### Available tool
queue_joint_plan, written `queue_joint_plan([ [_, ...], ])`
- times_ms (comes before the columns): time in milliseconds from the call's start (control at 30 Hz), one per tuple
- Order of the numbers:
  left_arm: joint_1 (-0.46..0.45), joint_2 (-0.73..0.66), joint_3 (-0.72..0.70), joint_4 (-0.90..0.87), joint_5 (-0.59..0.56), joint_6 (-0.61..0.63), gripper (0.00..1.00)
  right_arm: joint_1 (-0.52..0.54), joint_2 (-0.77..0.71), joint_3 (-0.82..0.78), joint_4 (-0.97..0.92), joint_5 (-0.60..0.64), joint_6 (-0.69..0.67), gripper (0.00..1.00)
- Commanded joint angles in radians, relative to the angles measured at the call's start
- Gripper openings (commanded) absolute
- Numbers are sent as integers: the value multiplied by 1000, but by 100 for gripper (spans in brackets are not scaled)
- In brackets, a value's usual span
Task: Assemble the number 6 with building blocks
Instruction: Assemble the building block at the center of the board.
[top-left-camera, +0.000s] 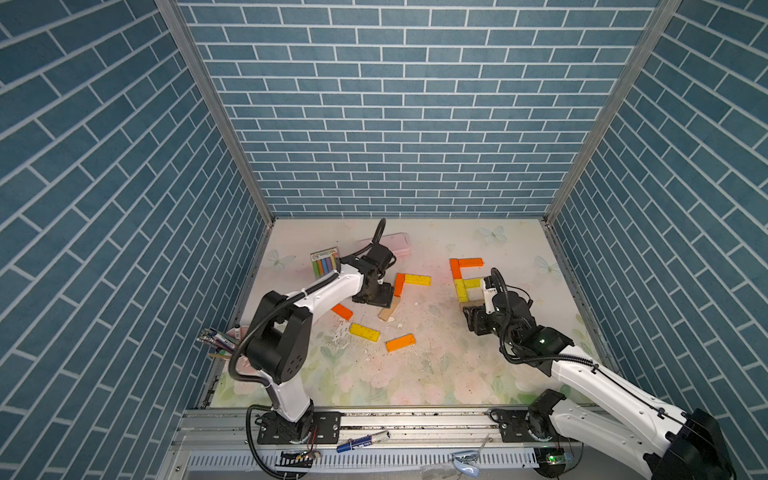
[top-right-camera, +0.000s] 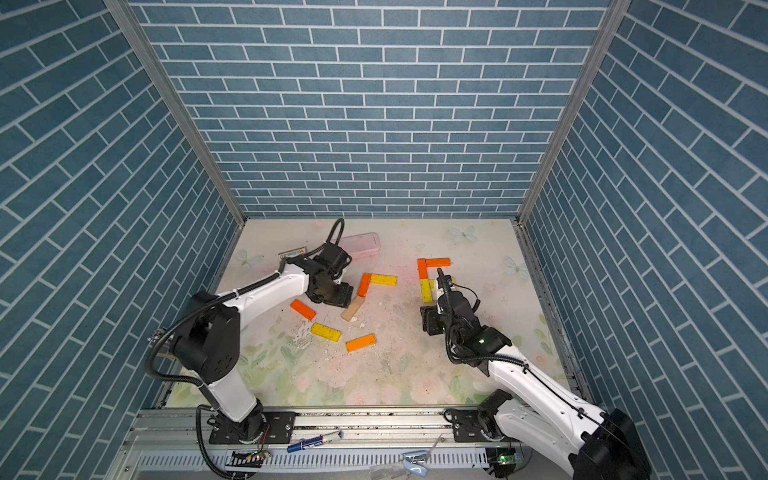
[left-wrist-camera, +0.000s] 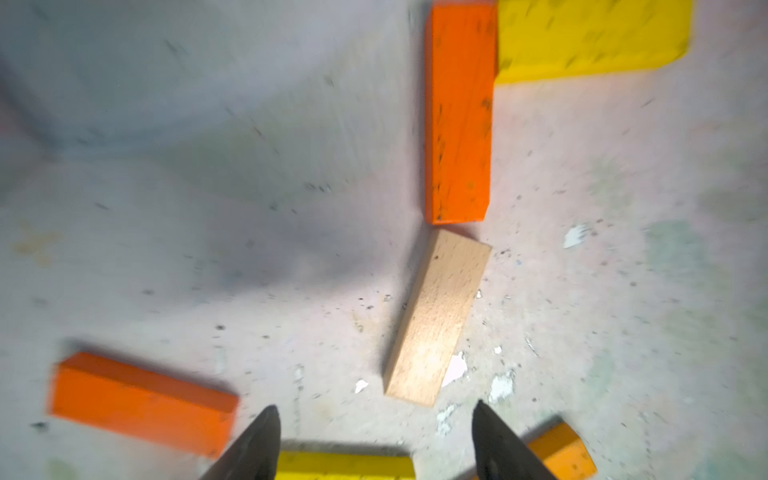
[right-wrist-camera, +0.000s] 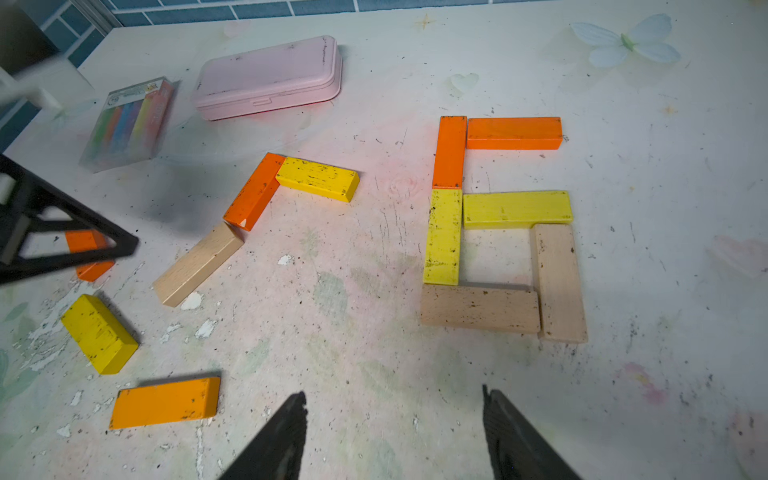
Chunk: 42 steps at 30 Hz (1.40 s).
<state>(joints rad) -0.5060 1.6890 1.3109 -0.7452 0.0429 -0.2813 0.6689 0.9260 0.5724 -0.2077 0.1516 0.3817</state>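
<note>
Your left gripper (left-wrist-camera: 375, 409) has its jaws spread with nothing between them. It is poised near the middle of the worktop (right-wrist-camera: 374, 332), just beside a tan block (left-wrist-camera: 438, 318). That block's far end touches an orange block (left-wrist-camera: 457, 112), which meets a yellow block (left-wrist-camera: 590, 37) at a corner. Nearer the front edge, left of centre, lie a second orange block (top-left-camera: 342, 311), a second yellow block (top-left-camera: 364, 331) and an amber block (top-left-camera: 400, 343), each apart from the others. Your right gripper (right-wrist-camera: 392, 392) is spread as well and holds nothing, just in front of the number 6 (right-wrist-camera: 517, 209). The 6 lies flat right of centre: two orange bars at the back, two yellow in the middle, two tan closing the loop. A pink case (right-wrist-camera: 268, 77) sits by the back edge, and a pack of chalks (right-wrist-camera: 129, 122) lies near the back left corner.
</note>
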Motion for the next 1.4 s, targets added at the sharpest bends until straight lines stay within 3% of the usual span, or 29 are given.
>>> queue_joint_plan([
  [0,30,-97,49,-125,17,76,78,6,1,37,8,-26,-69,69],
  [167,63,-173,21,-133,103,97,83,35,99,100,24,-41,-90,70],
  [533,140,-194,-157,-36,177,72,75,177,376,207,111,24,-15,66],
  [867,39,12,-145,-61,53,50,50,176,293,72,232,66,65,65],
  [1067,-31,102,-119,-56,-69,21,50,173,248,47,207,66,38,65],
  [1367,-34,169,-89,-35,-136,5,54,167,203,16,195,77,22,65],
])
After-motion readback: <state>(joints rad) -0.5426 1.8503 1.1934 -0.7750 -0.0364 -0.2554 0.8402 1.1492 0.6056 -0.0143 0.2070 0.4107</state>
